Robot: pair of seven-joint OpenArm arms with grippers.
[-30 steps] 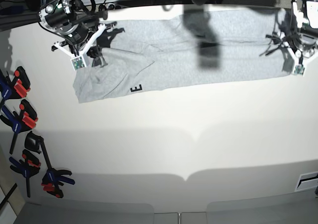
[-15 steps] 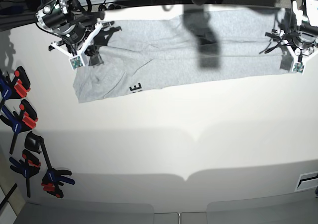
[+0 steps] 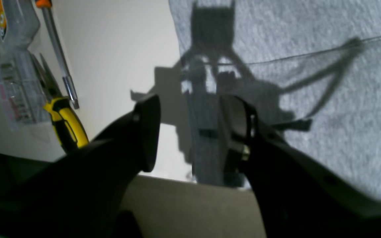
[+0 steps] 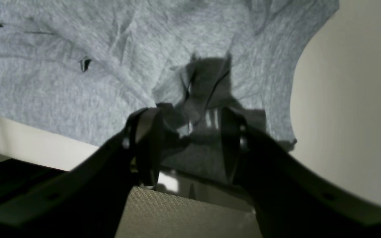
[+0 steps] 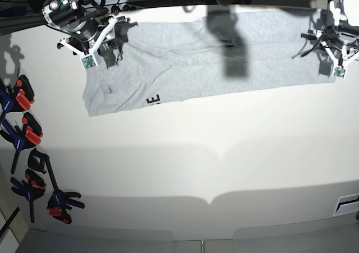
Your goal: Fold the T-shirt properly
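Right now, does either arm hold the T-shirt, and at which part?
Nothing is held. Both sets of jaws stand open above the T-shirt, which lies flat on the table.

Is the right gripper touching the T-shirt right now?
No. In the right wrist view the right gripper has open jaws over the T-shirt, nothing pinched between them; the fingertips are well above the cloth.

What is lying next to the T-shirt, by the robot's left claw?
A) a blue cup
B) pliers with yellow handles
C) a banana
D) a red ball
B: in the left wrist view, the pliers with yellow handles lie on the table beside the T-shirt, near the open left gripper.
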